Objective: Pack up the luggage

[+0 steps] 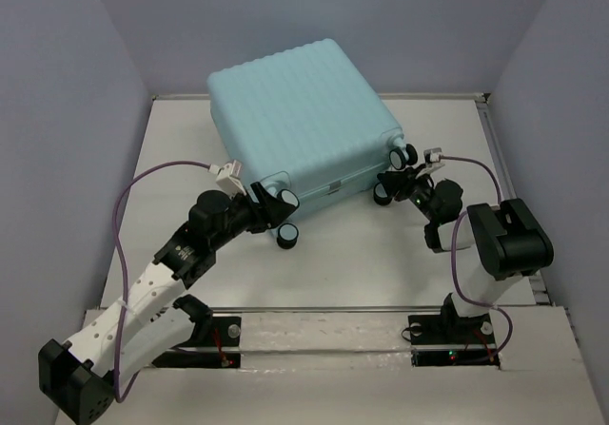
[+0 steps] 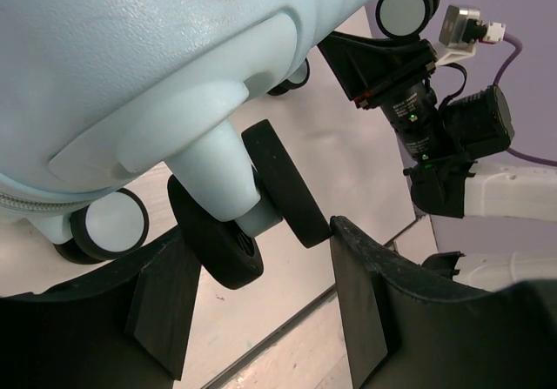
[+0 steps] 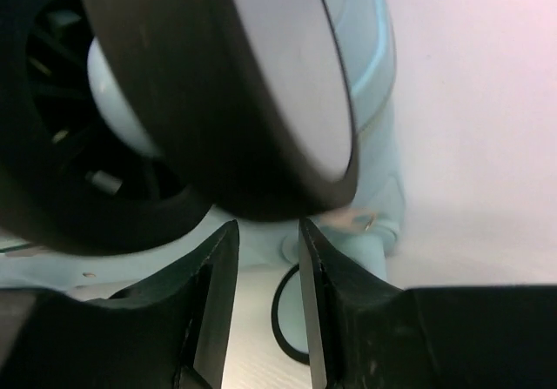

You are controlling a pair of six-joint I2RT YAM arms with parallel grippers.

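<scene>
Close to me, the two arms are bolted at the near edge of the white table (image 1: 362, 263). A purple cable (image 1: 117, 225) loops off the left arm. A bit further in, the left gripper (image 2: 257, 237) has its fingers wide apart. A black twin wheel (image 2: 283, 180) of the suitcase sits between the tips. One fingertip (image 2: 341, 228) looks like it touches the wheel's rim, but I cannot tell if it squeezes. On the right, the right gripper (image 3: 265, 228) has its fingers only a little apart, with nothing between them. It sits just under another wheel (image 3: 261, 84), black with a pale face. Behind both, the luggage (image 1: 304, 111), a pale blue ribbed suitcase, lies closed and flat on the table. Its wheels face us and its far end is near the back wall (image 1: 333, 16).
</scene>
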